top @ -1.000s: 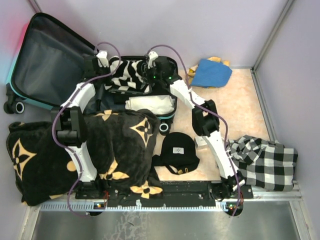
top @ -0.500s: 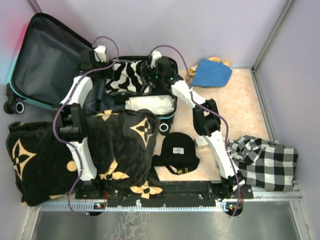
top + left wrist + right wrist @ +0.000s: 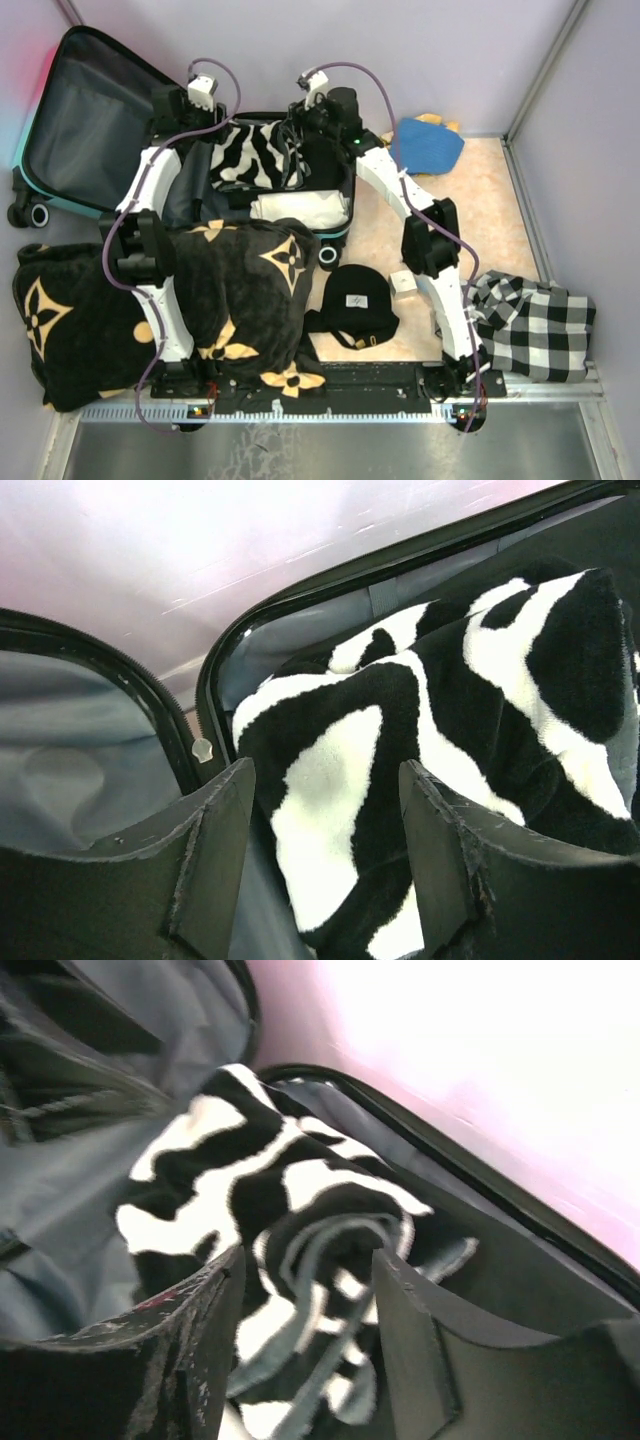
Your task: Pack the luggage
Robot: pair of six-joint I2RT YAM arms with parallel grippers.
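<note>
Luggage (image 3: 90,120) lies open at the back of the table (image 3: 480,210): its lid leans up in the far left corner with the dark grey lining showing, and its other half lies flat just right of the lid, against the back wall. Inside that flat half sits a zebra blanket (image 3: 250,155), bunched across the far part of the compartment, with a white cloth (image 3: 300,208) in the near part just in front of it. Both arms reach over this half. The left gripper (image 3: 325,780) hangs above the left end of the zebra blanket, fingers spread well apart with nothing between them; in the left wrist view the fur lies below the fingers and the black rim of the case curves behind it. The right gripper (image 3: 310,1265) hovers over the right end of the same blanket, also spread wide and holding nothing; its view is blurred. A black blanket (image 3: 240,290) with tan flowers covers the near left of the table, around the left arm's base. A black hat (image 3: 357,300) lies between the arms, a checked cloth (image 3: 535,320) at the near right and a blue cloth (image 3: 425,145) at the far right, all outside the case
</note>
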